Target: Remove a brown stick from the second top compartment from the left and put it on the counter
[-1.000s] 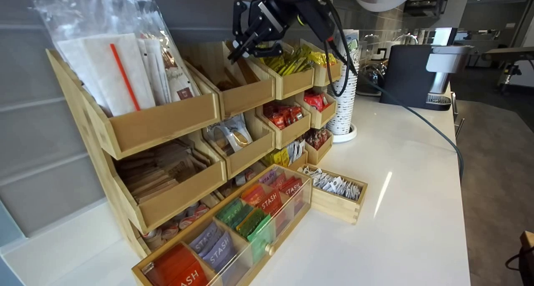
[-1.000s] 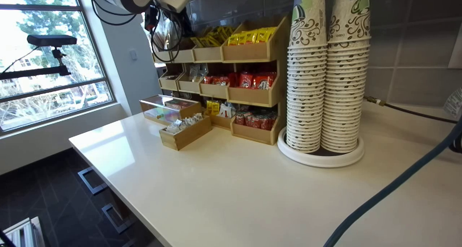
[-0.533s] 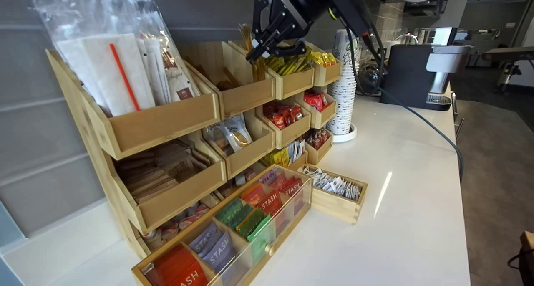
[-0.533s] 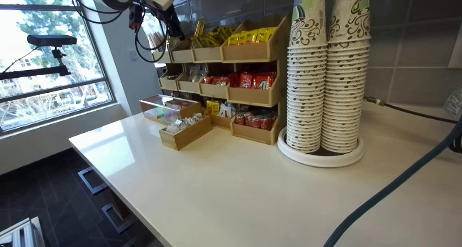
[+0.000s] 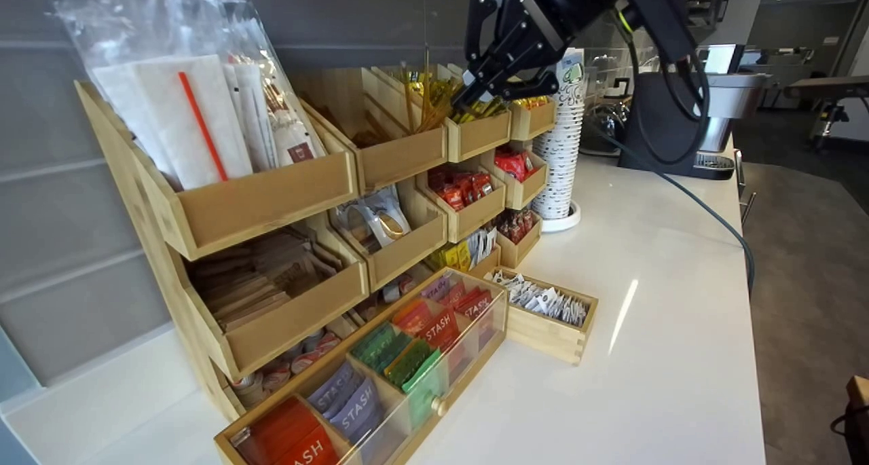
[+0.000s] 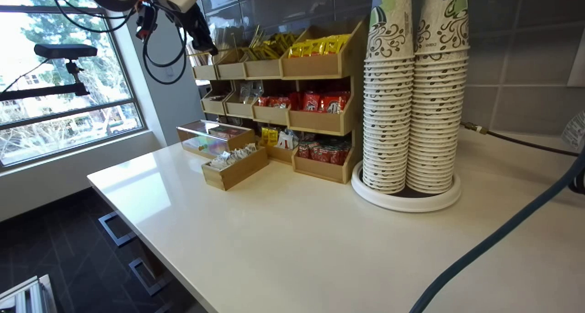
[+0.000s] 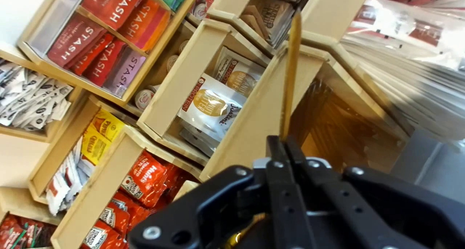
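Note:
My gripper [image 7: 283, 140] is shut on one thin brown stick [image 7: 290, 78], which points away from the fingertips in the wrist view. The gripper shows in both exterior views [image 5: 460, 104] [image 6: 213, 51], just outside the front of the second top compartment [image 5: 404, 158]. In the wrist view the compartment's inside [image 7: 338, 129] holds many brown sticks. Several loose brown sticks [image 5: 432, 110] stand up and fan out at its right end, leaning toward the yellow packets; they also show in an exterior view [image 6: 257, 38]. The white counter [image 5: 652, 383] lies below and also shows in an exterior view [image 6: 292, 240].
The top left bin holds clear plastic packets [image 5: 183, 119]. Yellow packets [image 6: 317, 46] fill the top right bins. A tea box [image 5: 438, 405] and a small box of white packets [image 5: 543, 336] stand in front of the rack. Stacked cups [image 6: 388, 121] stand beside it.
My gripper has moved from inside the compartment, out past its front and right end. A bunch of sticks was pulled upright, then fanned out and stayed behind; one stick remains in the fingers.

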Robot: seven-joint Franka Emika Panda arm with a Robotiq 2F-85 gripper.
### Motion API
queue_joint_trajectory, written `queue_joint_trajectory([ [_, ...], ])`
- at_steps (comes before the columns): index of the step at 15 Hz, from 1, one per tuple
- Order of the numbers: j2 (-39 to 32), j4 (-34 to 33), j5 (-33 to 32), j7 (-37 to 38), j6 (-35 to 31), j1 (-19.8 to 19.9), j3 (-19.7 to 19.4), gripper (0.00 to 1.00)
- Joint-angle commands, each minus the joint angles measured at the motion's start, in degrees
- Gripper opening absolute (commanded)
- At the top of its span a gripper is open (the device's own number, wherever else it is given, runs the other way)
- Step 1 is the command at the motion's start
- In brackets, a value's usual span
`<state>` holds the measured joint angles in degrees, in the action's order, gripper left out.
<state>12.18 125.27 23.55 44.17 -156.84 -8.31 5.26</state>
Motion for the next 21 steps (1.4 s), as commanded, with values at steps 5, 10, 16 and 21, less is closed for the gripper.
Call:
queue_joint_trajectory([
  [5, 12.9, 11.0, 2.0, -3.8, 2.6, 0.0, -0.1, 0.01],
  [10, 18.1, 14.9, 1.2, -4.6, 6.9, 1.4, -0.8, 0.01],
  [16, 22.0, 17.9, -0.2, -4.6, 12.4, 4.7, -1.4, 0.01],
  [21, 22.2, 19.2, -5.0, -2.7, 20.5, 10.6, -0.5, 0.01],
])
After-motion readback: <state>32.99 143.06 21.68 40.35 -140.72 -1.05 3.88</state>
